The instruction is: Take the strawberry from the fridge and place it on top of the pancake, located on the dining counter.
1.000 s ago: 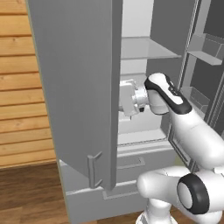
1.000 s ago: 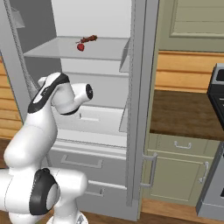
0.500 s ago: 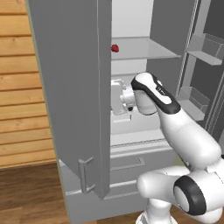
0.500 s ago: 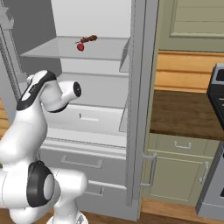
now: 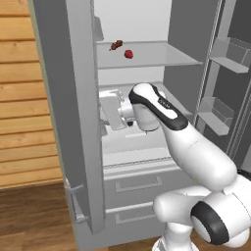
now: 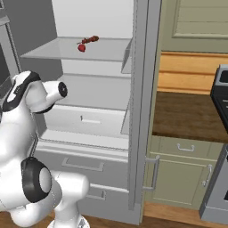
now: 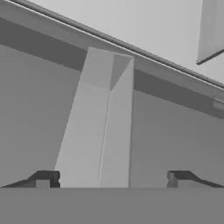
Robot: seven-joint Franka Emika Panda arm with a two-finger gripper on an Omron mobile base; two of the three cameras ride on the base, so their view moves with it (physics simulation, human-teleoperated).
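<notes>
Inside the fridge (image 5: 78, 73), strawberry (image 5: 129, 54) on the upper shelf (image 5: 162, 56) (beside a darker morsel (image 5: 116, 45)); end effector (image 7: 113, 178) wide, empty.

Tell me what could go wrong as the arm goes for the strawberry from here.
1. The strawberry sits right beside a darker morsel on the upper shelf; the open fingers could grab or knock the wrong one.
2. The gripper is below that shelf, near the open left door; lifting straight up risks hitting either.
</notes>
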